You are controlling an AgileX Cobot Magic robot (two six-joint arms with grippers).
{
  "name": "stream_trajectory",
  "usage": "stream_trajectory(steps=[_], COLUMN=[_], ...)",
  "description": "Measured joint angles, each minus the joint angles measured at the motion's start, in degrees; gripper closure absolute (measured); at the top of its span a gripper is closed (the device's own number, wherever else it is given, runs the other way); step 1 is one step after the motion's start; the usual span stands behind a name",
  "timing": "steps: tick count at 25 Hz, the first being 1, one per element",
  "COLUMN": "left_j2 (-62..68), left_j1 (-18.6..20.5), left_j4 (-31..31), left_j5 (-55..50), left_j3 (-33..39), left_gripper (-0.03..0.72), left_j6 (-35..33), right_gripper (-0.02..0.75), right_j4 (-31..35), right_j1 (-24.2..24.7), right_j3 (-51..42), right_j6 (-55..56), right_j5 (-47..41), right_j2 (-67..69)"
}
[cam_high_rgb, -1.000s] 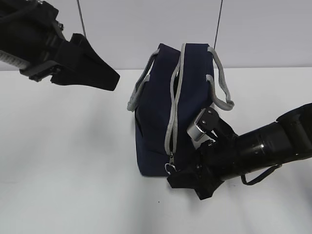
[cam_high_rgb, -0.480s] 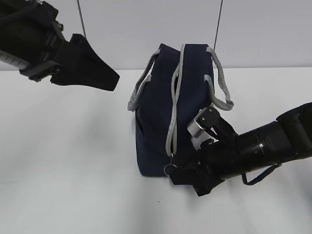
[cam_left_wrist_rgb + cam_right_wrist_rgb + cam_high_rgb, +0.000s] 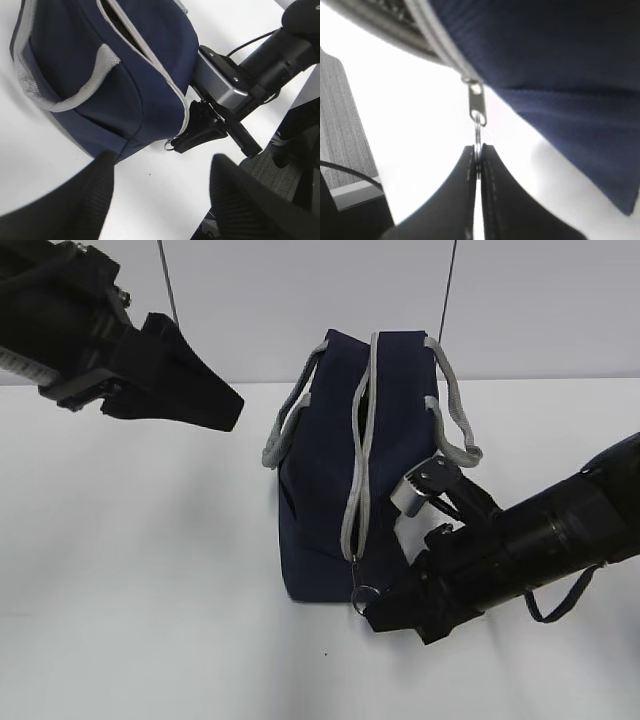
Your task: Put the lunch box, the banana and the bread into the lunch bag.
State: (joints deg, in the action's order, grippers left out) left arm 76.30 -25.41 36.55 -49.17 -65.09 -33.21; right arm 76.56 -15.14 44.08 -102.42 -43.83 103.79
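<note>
Plainly, the task stood near its start or its very end, and the pictures could not settle which: the large navy-blue fabric lunch bag (image 3: 340, 490) with its grey zipper (image 3: 360, 450) stood upright on the white table (image 3: 150, 590), and no lunch box, banana or bread showed anywhere outside it. The zipper track ran from the bag's top down its near end, gaping a little along the upper part, so that the bag looked at least partly unzipped; what lay inside was hidden in shadow. At the foot of the bag's near end hung the metal ring zipper pull (image 3: 477, 137), and the right gripper (image 3: 478, 162) was clenched on that ring, its two black fingers pressed together with the ring pinched between them. Just behind it, the right arm's black body lay against the bag's lower right flank. Grey strap handles (image 3: 455, 430) drooped on either side of the bag's top. Well apart from the bag, up and to its left, the left gripper (image 3: 160, 170) hung released and empty, jaws spread, merely looking down on the bag. By my judgement the zipper was the step in hand.
</note>
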Motion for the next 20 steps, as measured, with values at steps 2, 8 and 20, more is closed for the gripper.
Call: stream_trajectory(steps=[2, 8, 20], left_j2=[0.00, 0.00, 0.00], left_j1=[0.00, 0.00, 0.00], left_j4=[0.00, 0.00, -0.90], left_j5=[-0.11, -0.27, -0.68], left_j3=[0.00, 0.00, 0.00], left_gripper=[0.265, 0.265, 0.265], left_j6=[0.00, 0.00, -0.02], right_gripper=[0.754, 0.754, 0.754], right_j4=[-2.81, -8.81, -17.61], right_j1=[0.00, 0.00, 0.00], right_j3=[0.00, 0.35, 8.32], right_j6=[3.70, 11.85, 23.12], right_j5=[0.00, -0.23, -1.53], right_j2=[-2.09, -8.97, -16.46])
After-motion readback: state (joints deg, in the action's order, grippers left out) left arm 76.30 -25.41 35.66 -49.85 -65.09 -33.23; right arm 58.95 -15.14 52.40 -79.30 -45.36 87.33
